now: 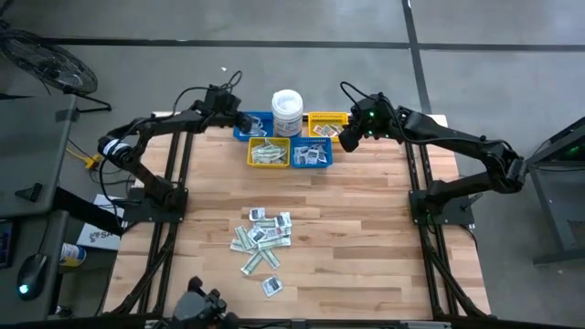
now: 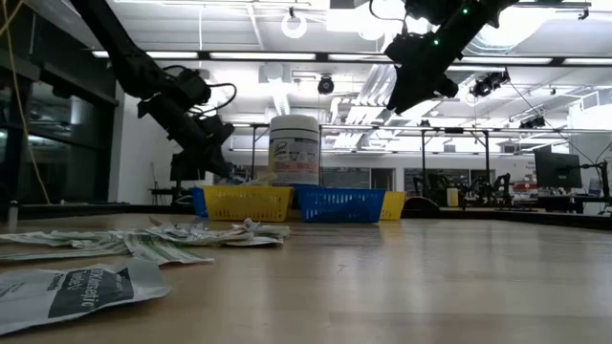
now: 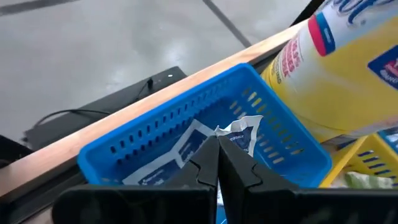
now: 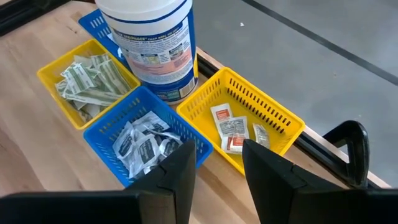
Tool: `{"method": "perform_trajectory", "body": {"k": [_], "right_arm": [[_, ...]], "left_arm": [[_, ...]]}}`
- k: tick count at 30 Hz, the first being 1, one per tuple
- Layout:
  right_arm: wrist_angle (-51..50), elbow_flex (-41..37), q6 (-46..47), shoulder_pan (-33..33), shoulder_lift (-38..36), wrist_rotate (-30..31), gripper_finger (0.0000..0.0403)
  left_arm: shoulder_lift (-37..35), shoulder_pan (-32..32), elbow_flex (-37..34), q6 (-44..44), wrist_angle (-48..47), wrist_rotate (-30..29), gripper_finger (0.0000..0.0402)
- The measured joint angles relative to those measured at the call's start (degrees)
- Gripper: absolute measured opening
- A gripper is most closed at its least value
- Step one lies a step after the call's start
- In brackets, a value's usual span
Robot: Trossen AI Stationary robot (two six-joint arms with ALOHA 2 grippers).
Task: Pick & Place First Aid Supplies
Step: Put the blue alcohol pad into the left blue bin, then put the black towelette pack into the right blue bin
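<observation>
Loose pile of first aid packets (image 1: 261,236) mid-table toward the near edge: white squares with dark print mixed with pale green-and-white strips, lying flat, overlapping. One white packet (image 1: 271,286) sits apart, nearer the edge. More are sorted in bins at the far edge: green strips (image 4: 87,84), white dark-print squares (image 4: 143,146), small red-print packets (image 4: 231,132).

From high up we look straight down on the whole wooden table (image 1: 366,228), with the white tub (image 1: 287,111) at twelve o'clock and far away. Down at table height we look level across the wood toward the same white tub (image 2: 295,149) and the room behind. Our two wrist cameras sit very near the bins, and both see that tub (image 4: 152,43) too.
</observation>
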Motion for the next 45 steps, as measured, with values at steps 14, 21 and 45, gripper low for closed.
{"method": "perform_trajectory", "body": {"k": [14,21,45], "right_arm": [[-1.5,0.0,-0.9,0.0,0.0,-0.1,0.0126],[-2.4,0.0,-0.9,0.0,0.0,-0.9,0.0126],[-2.5,0.0,-4.4,0.0,0.0,-14.9,0.0126]], "left_arm": [[0.0,-2.8,0.0,-12.7,-6.8,-9.5,0.0],[0.0,-2.8,0.0,-14.9,-8.9,-10.5,0.0012],[-12.0,-10.0,5.6,-14.5,-29.4,-5.8,0.0115]]}}
